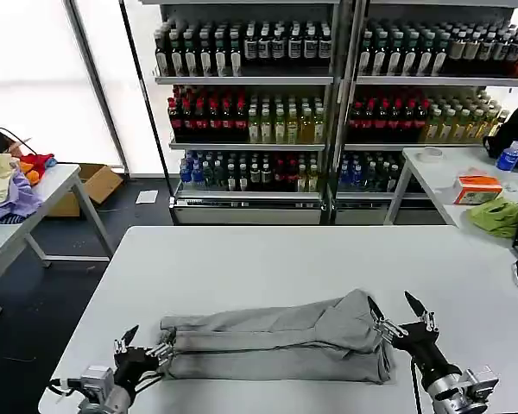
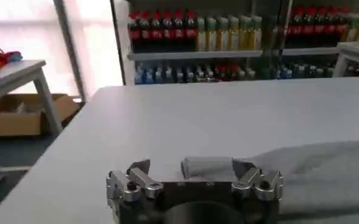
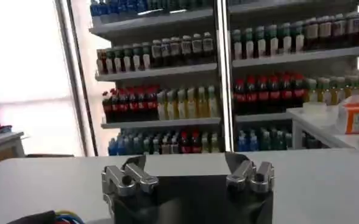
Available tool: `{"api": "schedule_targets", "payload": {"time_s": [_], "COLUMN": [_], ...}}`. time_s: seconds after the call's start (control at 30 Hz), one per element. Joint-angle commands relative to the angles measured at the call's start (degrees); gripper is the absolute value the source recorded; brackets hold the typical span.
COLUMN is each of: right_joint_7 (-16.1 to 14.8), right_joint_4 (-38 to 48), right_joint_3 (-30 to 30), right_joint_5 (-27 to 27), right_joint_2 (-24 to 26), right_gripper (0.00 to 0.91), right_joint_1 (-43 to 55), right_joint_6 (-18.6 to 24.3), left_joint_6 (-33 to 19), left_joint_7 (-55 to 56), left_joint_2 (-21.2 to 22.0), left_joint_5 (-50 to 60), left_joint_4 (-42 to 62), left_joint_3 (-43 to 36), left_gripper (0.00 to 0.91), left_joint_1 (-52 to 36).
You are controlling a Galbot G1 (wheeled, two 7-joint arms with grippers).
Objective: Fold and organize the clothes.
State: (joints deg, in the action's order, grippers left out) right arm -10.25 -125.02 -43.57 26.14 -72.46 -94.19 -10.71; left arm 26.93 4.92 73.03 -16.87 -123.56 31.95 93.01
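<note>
Soft light grey cotton shirt [image 1: 281, 338], folded lengthwise into a long rumpled bundle, lying across the near part of the smooth white table [image 1: 268, 259]. Behind the table, drinks shelves [image 1: 250, 103] packed with bottles; off to one side of it, a second table with a heap of coloured clothes [image 1: 13, 185]. Nothing blocking the shirt. Left gripper [image 1: 142, 347] at the shirt's left end, fingers spread wide, one fingertip touching the cloth, gripping nothing. Right gripper [image 1: 400, 317] at the shirt's right end, also spread open, holding nothing
</note>
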Motion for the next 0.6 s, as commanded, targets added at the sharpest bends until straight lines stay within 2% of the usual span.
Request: {"api": "schedule_targets", "payload": {"time_s": [0.03,0.1,0.2,0.23,0.27,0.4,0.43,0.5,0.6], "right_joint_7": [-0.8,-0.8,-1.1,-1.0,-1.0,-1.0,-1.0,-0.9,-0.8], "right_joint_4": [-0.3,-0.7,-1.4,-1.6,-2.0,-2.9,-3.0,-3.3,-3.5], "right_joint_3": [-0.3,-0.4,-0.6,-0.6,-0.7,-0.8,-0.8,-0.9,-1.0], "right_joint_5": [-0.9,-0.8,-1.5,-1.2,-0.9,-0.7,-0.6,-0.2,0.1], "right_joint_2": [-0.7,-0.8,-0.8,-0.8,-0.8,-0.7,-0.7,-0.6,-0.6], "right_gripper": [0.907,0.907,0.907,0.907,0.907,0.907,0.907,0.907,0.907], "right_joint_1": [-0.8,-0.8,-1.1,-1.3,-1.5,-1.8,-1.7,-1.5,-1.4], "right_joint_6": [1.5,1.4,1.6,1.6,1.5,1.6,1.6,1.5,1.4], "left_joint_6": [-2.2,-2.4,-2.4,-2.4,-2.5,-2.6,-2.7,-2.8,-3.4], "left_joint_7": [5.4,5.7,5.4,5.5,5.5,5.4,5.2,4.7,3.0], "left_joint_2": [6.3,6.2,6.3,6.4,6.6,7.5,7.7,8.2,8.6], "left_joint_5": [5.5,5.4,4.0,3.9,3.8,3.8,3.8,3.8,3.7], "left_joint_4": [3.3,3.9,3.5,3.3,3.3,3.9,3.8,3.8,2.9], "left_joint_3": [-5.9,-5.5,-5.0,-5.0,-4.9,-5.1,-5.4,-5.5,-5.5], "left_gripper": [0.907,0.907,0.474,0.292,0.202,0.091,0.091,0.02,0.01], "left_joint_1": [0.0,-0.1,-0.1,0.0,0.0,0.8,1.3,1.8,2.8]}}
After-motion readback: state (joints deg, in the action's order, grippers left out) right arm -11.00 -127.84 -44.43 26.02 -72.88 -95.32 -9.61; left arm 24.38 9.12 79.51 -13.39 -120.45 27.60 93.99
